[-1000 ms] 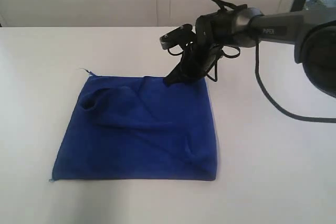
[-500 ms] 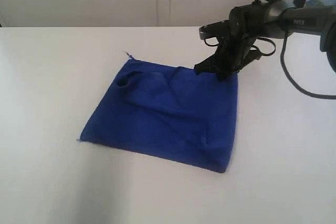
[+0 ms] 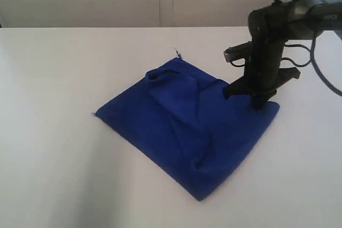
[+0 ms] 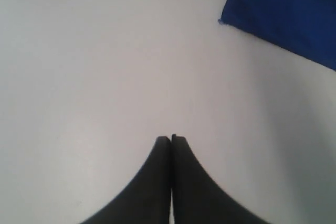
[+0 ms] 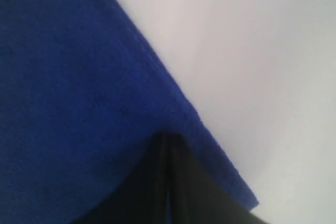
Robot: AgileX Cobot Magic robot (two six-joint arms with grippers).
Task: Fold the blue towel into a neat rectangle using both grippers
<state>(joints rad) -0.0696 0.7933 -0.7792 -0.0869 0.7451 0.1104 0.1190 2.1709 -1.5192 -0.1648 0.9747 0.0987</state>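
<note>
White tabletop (image 3: 64,78) fills the scene, with a pale wall behind it. On it the blue towel (image 3: 176,132) lies flat but skewed, like a diamond, with one corner pointing at the far edge of the table and one at the near edge. A rumpled ridge (image 3: 187,116) runs down its middle from the far corner toward the near one. No side looks clearly longer than the others.

The right claw (image 3: 255,101) stands nearly upright on the towel's right-hand corner. Its fingers are pressed together and the tips are down on the cloth, just inside the edge. Whether any cloth is nipped between them cannot be told.

The left claw (image 4: 171,139) does not show in the exterior view. Its own camera shows its fingers pressed together over bare table, holding nothing, with one towel corner ahead and off to one side, well apart from it.

The right arm is therefore the nearer one, already in contact. The coming move likely turns on the right arm dragging the towel further to the right.
</note>
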